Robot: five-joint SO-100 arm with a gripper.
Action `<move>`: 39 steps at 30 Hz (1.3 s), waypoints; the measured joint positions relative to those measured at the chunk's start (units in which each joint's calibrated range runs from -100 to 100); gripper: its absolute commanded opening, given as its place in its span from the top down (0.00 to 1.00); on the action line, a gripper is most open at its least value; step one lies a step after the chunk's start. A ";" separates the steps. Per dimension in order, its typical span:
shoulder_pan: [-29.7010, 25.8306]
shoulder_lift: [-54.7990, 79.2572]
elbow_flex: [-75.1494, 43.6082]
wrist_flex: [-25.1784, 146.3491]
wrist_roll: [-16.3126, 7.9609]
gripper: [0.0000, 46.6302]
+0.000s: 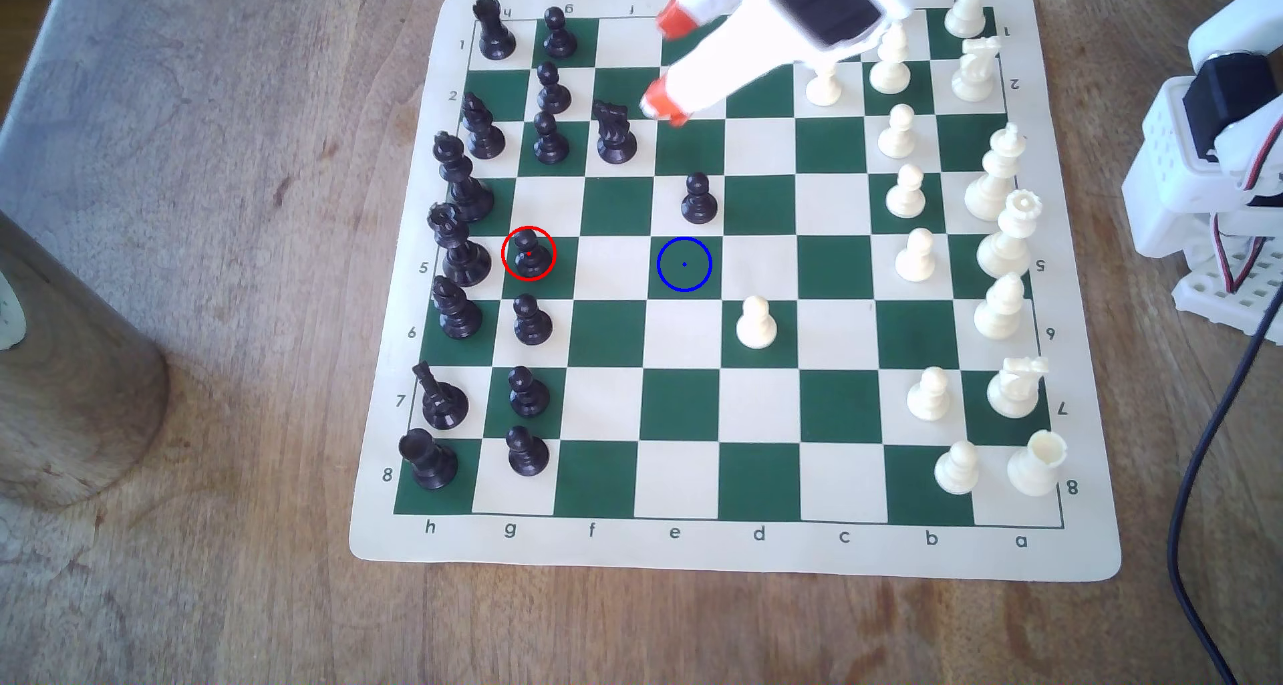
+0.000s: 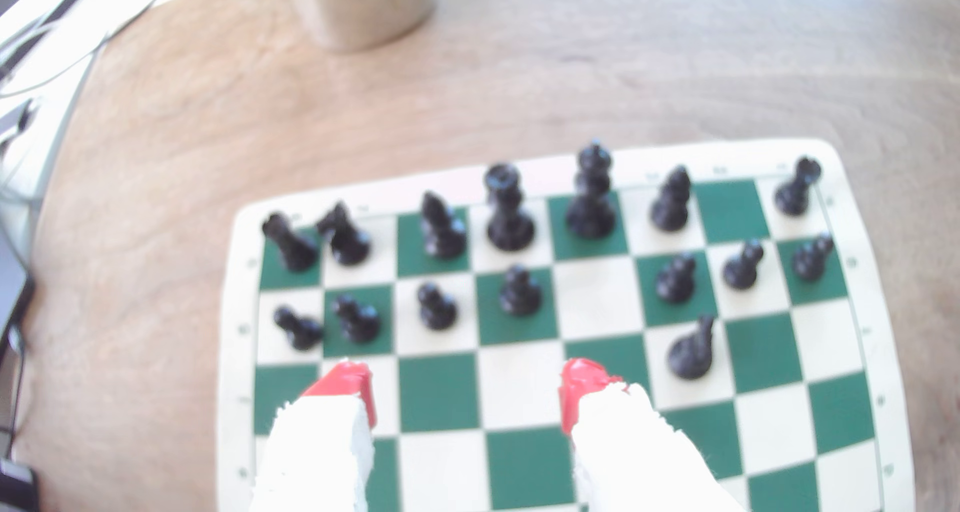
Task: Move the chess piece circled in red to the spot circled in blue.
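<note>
Red-tipped fingers (image 1: pixel 665 60) are spread wide apart and hold nothing. They hang over the board (image 1: pixel 736 553) near the top middle of the exterior view, close to a black knight (image 1: pixel 614 133). The black pawn in the red ring (image 1: pixel 531 255) stands on its green square at the middle left, well apart from the fingers. The green square with the blue ring (image 1: pixel 684 264) sits bare, two squares to its right. Nothing is done yet: the pawn must be reached, picked up, carried and set down.

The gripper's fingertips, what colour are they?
Red-orange fingertips on white fingers, clearest in the wrist view.
</note>
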 measured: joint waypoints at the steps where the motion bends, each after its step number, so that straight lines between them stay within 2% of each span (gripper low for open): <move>1: 0.00 1.26 -0.90 0.72 0.00 0.62; 6: -0.66 11.31 -7.86 3.75 -1.03 0.61; 10: 0.88 18.60 -11.66 3.59 -1.51 0.61; 15: 1.77 24.72 -13.47 -0.16 -2.00 0.63; 23: -0.59 34.52 -15.09 -7.49 -2.54 0.60; 25: 0.07 39.04 -18.71 -8.53 -2.54 0.60; 31: 2.29 44.74 -25.31 -8.84 -2.54 0.55; 39: 2.95 48.76 -27.47 -9.80 -3.13 0.58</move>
